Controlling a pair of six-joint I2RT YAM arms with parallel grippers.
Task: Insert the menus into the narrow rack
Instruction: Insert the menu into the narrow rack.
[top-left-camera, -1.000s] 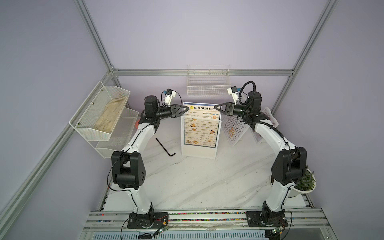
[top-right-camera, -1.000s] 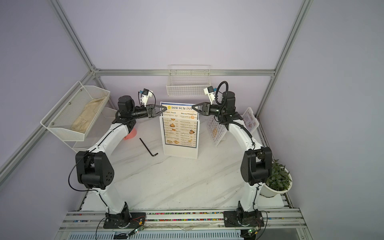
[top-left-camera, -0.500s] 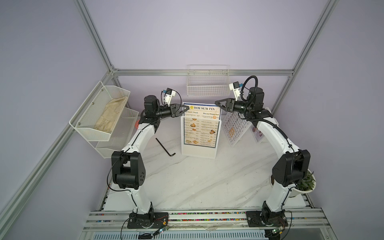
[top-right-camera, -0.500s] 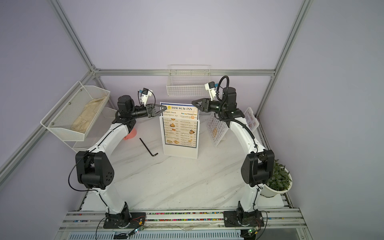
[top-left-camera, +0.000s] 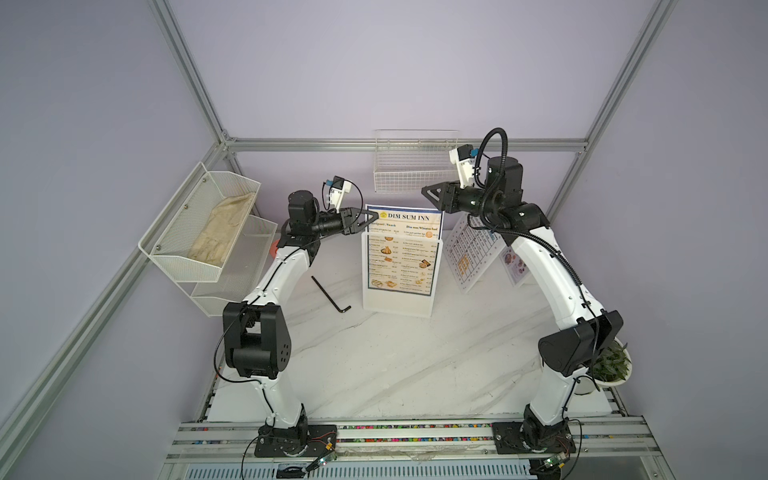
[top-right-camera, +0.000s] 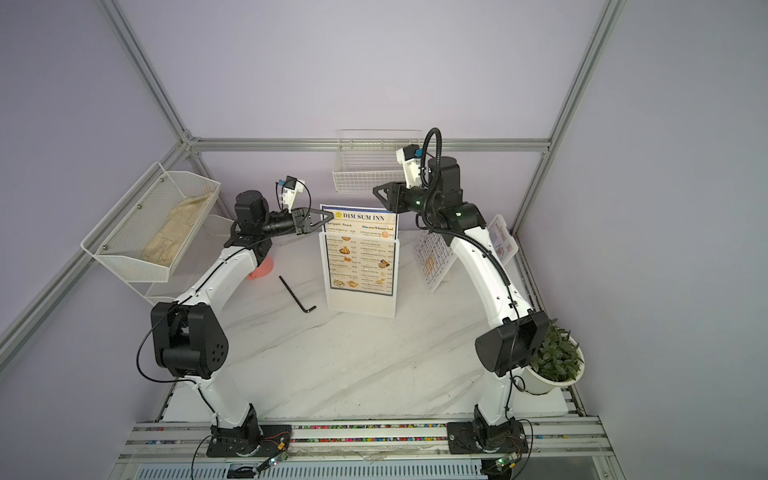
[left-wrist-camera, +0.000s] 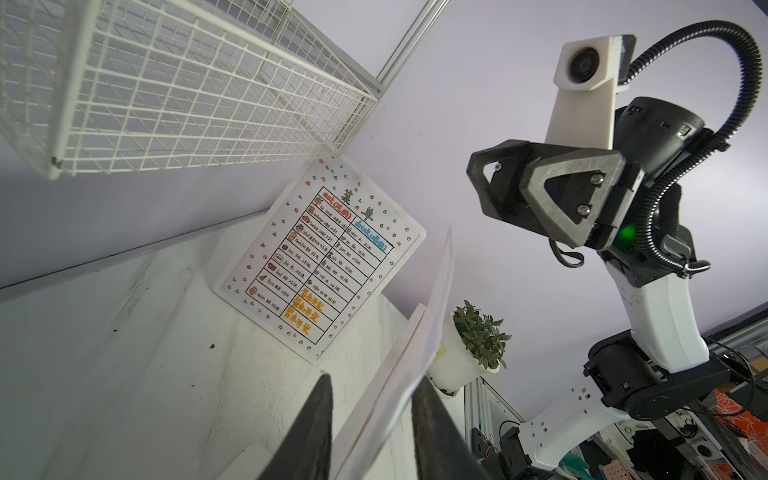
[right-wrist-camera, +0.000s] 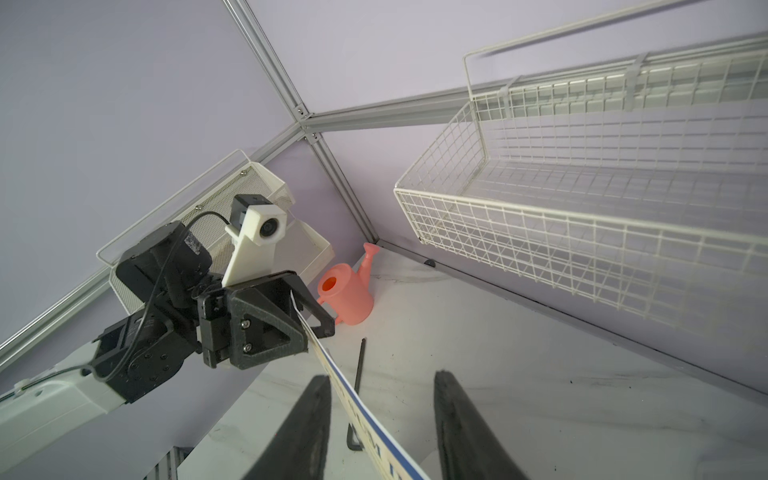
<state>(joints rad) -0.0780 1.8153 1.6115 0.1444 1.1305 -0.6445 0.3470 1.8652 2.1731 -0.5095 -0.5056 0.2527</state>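
A: Two grippers, so why is neither gripping?
B: The left gripper (top-left-camera: 374, 215) is part open around the corner of the DIM SUM INN menu (top-left-camera: 402, 249), which stands in the central rack (top-left-camera: 397, 308). The right gripper (top-left-camera: 424, 192) hovers just right, jaws apart—likely free for another sheet.

Lilac walls (top-left-camera: 415, 62) and an aluminium frame (top-left-camera: 407, 144) enclose a white marble-patterned tabletop (top-left-camera: 395, 365).
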